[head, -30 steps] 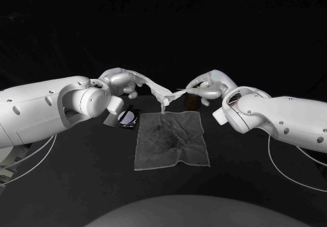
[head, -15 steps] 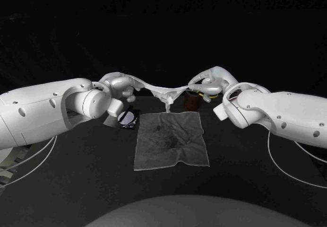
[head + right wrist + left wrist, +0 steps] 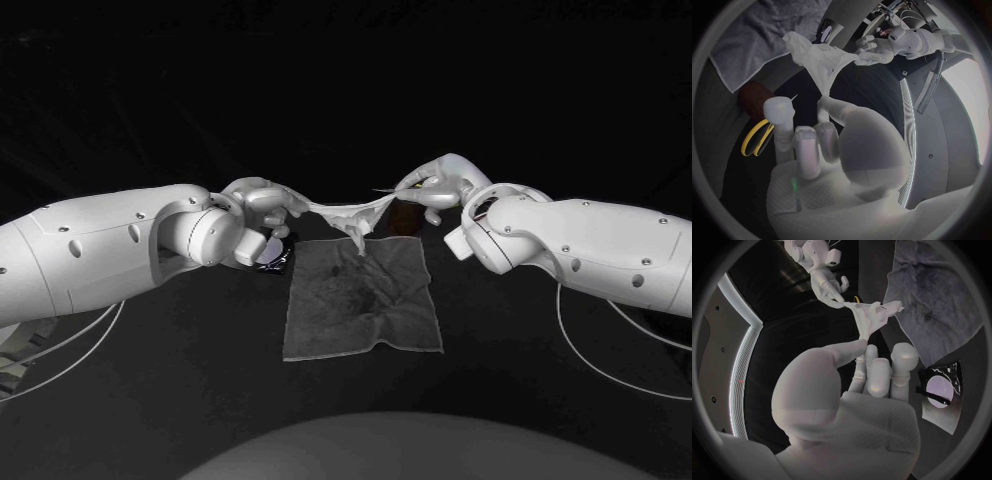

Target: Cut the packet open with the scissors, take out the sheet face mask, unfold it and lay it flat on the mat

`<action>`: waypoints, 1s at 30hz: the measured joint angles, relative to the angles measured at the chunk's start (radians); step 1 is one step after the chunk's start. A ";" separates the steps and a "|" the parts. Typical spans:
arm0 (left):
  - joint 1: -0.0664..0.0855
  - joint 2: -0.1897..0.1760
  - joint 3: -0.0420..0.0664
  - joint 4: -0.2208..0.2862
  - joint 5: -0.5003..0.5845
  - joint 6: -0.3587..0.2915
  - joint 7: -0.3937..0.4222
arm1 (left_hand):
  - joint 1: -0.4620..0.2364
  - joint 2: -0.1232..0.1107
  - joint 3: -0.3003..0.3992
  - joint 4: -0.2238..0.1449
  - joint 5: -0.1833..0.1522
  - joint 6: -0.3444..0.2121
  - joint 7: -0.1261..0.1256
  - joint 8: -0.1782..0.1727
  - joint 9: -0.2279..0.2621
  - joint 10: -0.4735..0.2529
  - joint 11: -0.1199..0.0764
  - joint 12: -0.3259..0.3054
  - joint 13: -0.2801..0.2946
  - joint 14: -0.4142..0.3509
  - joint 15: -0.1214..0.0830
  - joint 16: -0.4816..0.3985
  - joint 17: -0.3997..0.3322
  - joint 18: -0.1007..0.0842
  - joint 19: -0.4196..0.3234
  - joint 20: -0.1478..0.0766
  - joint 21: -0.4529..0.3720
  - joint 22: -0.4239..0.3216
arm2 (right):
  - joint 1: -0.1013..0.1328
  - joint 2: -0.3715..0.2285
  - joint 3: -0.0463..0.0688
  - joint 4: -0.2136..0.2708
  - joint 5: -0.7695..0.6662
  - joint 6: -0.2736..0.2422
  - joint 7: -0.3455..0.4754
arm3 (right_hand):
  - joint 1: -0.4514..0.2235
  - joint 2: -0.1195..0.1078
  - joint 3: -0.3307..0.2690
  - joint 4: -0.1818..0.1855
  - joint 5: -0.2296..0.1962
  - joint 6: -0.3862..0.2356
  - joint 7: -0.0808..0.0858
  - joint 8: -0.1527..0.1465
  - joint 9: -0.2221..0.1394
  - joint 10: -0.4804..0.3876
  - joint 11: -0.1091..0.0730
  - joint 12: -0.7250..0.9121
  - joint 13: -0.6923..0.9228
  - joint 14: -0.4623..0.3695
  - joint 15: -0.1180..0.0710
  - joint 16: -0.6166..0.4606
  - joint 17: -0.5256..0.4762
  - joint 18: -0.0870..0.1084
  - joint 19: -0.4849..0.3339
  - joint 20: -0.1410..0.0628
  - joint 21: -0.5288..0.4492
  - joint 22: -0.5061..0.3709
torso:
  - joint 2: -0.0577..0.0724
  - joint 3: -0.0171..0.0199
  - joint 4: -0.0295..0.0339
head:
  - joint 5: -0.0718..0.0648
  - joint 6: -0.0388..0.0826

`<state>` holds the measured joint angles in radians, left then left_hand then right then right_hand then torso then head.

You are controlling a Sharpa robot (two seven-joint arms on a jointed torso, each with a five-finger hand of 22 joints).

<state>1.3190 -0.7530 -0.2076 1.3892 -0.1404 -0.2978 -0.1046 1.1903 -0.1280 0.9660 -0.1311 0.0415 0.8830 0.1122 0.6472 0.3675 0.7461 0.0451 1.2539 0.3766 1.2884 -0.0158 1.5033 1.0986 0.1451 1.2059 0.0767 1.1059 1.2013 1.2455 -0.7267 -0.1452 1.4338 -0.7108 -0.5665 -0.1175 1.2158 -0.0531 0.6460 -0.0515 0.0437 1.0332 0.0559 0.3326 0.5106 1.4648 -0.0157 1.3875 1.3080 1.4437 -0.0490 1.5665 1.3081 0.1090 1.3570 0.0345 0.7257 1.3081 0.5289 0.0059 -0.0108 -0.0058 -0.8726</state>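
A crumpled white sheet face mask hangs in the air between my two hands, above the far edge of the grey mat. My left hand pinches one end and my right hand pinches the other. A loose tail of it dangles toward the mat. In the left wrist view the mask runs from my left hand to my right hand. The right wrist view has the mask stretching from my right hand to the left hand.
The cut packet, dark with a shiny face, lies beside the mat under my left arm. Yellow-handled scissors lie next to a dark brown object below my right hand, off the mat's far right corner.
My left hand has come down and toward the mat's far edge with its end of the mask. The mask still hangs between the hands, sagging in the middle.
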 measured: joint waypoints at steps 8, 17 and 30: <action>-0.018 0.074 0.001 -0.087 0.011 -0.001 -0.007 | -0.004 -0.004 0.000 0.000 0.004 0.000 0.000 -0.001 0.000 0.000 0.000 0.000 0.000 0.000 0.000 0.000 0.001 0.000 0.000 0.000 0.000 0.000 | -0.011 0.058 -0.002 -0.063 0.006 0.009 -0.017 | 0.000 0.000 0.003 -0.003 -0.002 -0.001 -0.001 0.001 0.000 0.000 0.000 0.000 -0.001 0.000 0.000 0.000 -0.001 0.012 0.000 0.000 0.000 0.000 | 0.005 -0.0021 -0.0010 | 0.001 0.000; -0.022 0.106 0.026 -0.137 0.026 -0.007 0.002 | -0.004 -0.004 0.000 0.000 0.004 0.000 0.000 -0.005 0.009 0.000 0.000 0.000 0.000 0.000 0.000 0.000 -0.003 0.000 0.000 0.000 -0.004 -0.004 | -0.013 0.086 -0.001 -0.109 0.005 0.006 -0.021 | -0.005 -0.005 0.003 -0.003 0.001 -0.002 -0.002 0.008 0.000 0.000 0.000 0.000 0.000 0.000 0.000 0.001 -0.001 0.012 0.000 0.000 -0.004 -0.001 | 0.010 -0.0047 -0.0033 | -0.001 0.000; -0.081 0.018 0.010 0.027 0.032 -0.023 -0.002 | -0.002 -0.002 0.000 0.000 0.003 0.000 0.000 -0.002 0.009 0.000 0.000 0.000 0.000 0.000 0.000 -0.001 -0.002 0.000 0.000 0.000 -0.004 -0.002 | -0.066 -0.014 -0.002 0.034 -0.013 0.013 -0.025 | -0.006 -0.006 0.005 0.000 0.002 -0.001 -0.001 0.008 0.000 0.000 0.000 0.000 0.000 0.000 0.000 0.001 0.000 0.012 0.000 0.000 -0.004 0.000 | 0.012 -0.0033 -0.0027 | -0.004 0.000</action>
<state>1.2381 -0.7345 -0.1981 1.4162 -0.1081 -0.3209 -0.1067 1.1884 -0.1302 0.9656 -0.1310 0.0448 0.8825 0.1123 0.6452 0.3762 0.7458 0.0455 1.2539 0.3766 1.2883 -0.0157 1.5023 1.0966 0.1451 1.2059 0.0769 1.1019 1.1996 1.1791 -0.7404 -0.1477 1.4675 -0.7233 -0.5536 -0.1429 1.2098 -0.0593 0.6512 -0.0513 0.0454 1.0320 0.0547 0.3409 0.5106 1.4648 -0.0157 1.3873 1.3081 1.4438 -0.0491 1.5671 1.3078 0.1211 1.3570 0.0346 0.7215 1.3077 0.5406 0.0027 -0.0135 -0.0099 -0.8726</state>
